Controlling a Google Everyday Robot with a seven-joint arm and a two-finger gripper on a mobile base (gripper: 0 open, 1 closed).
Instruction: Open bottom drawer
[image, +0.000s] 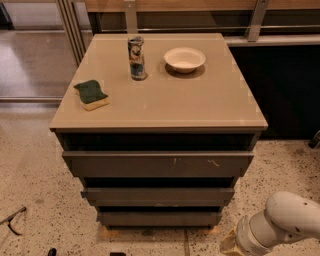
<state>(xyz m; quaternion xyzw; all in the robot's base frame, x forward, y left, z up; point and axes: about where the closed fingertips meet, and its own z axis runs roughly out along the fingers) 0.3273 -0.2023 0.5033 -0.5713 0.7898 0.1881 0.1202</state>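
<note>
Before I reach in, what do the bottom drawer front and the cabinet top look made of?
Bottom drawer: dark grey-brown matte slab, no handle; probably laminate or painted board, possibly metal. Top: beige, smooth, faint sheen with soft reflections; likely laminate. Gripper: low at the right, apart from the drawer.

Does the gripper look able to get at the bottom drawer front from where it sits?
Probably yes. The gripper sits low at the picture's bottom right, just right of the bottom drawer, with only floor between them; nothing blocks the drawer front.
</note>
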